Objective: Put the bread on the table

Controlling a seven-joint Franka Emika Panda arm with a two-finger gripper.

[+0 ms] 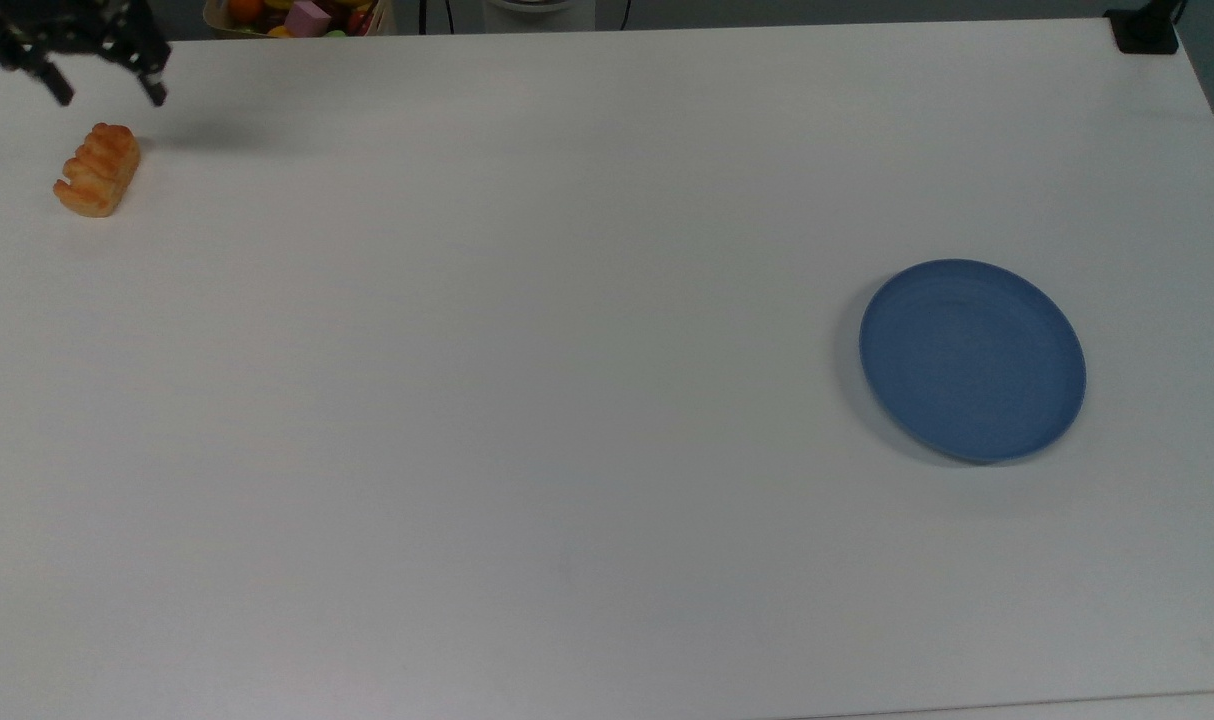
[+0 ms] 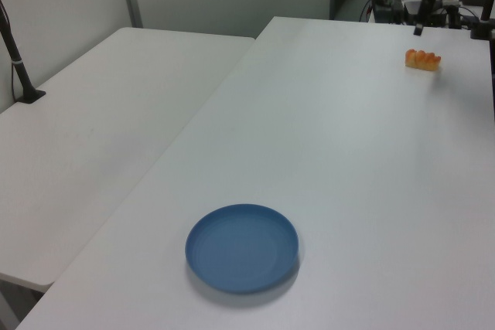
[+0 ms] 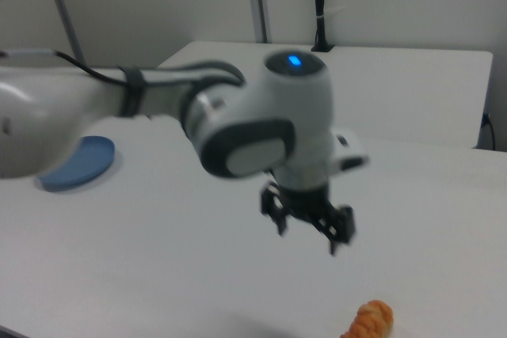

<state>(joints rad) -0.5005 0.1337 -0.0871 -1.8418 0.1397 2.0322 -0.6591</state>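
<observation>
The bread [image 1: 97, 169] is a small golden-orange ridged roll lying on the white table [image 1: 567, 350] near the top view's upper left corner. It also appears far back on the left view's right [image 2: 423, 59] and at the right view's bottom edge [image 3: 369, 320]. My gripper [image 1: 107, 88] hangs above and just behind the bread, open, with nothing between its black fingers. The right view has the gripper [image 3: 307, 233] raised clear of the roll, under the white arm.
A round blue plate [image 1: 972, 360] with nothing on it sits on the table at the top view's right, far from the bread. A box of coloured toys [image 1: 302, 15] stands beyond the table's back edge. A second white table [image 2: 100, 129] adjoins on the left view's left.
</observation>
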